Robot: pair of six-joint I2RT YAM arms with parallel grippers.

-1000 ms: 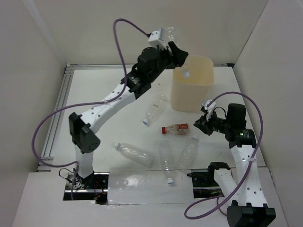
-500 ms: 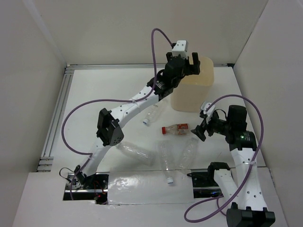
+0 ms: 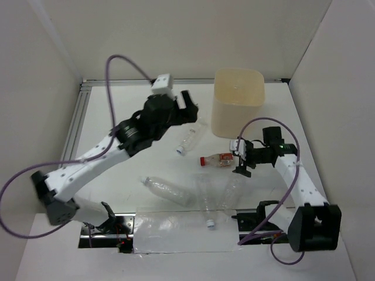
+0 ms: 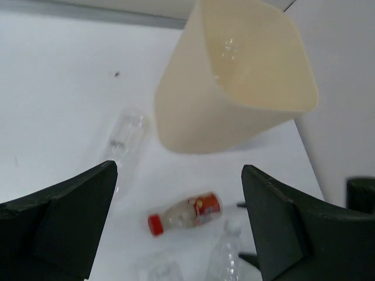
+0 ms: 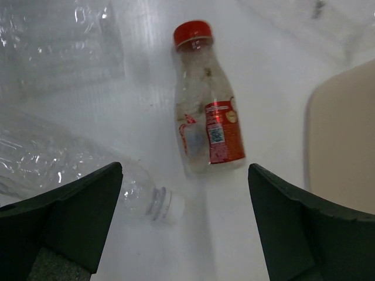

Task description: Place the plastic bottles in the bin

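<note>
Looking down from above, the top external view alone takes in both arms whole and five plastic bottles [image 3: 165, 190] lying on the white table [image 3: 117, 117], all outside the bin [image 3: 237, 105], which stands upright at the back, just right of centre. The left wrist view adds what that height hides: the bin's open mouth and pale inner walls, with only a faint glint low inside that cannot be made out. It also shows a clear bottle [image 4: 123, 140] lying just left of the bin's foot. The right wrist view gives the red-labelled bottle [image 5: 208, 123] up close, lying on its side with its red cap pointing away from the camera. A white-capped bottle [image 5: 64, 170] lies crumpled beside it, apart from it. The left arm stretches long and high above the table, and the left gripper [image 3: 190, 108] hangs above the surface left of the bin, its jaws spread wide and empty. The right arm bends inward at the elbow, and the right gripper [image 5: 184, 170] hangs directly over the red-labelled bottle's base end, jaws parted with nothing between them. Half a second ago the left gripper was at the bin's rim; it has since swung back left, while the right gripper has moved closer to the red-labelled bottle.
</note>
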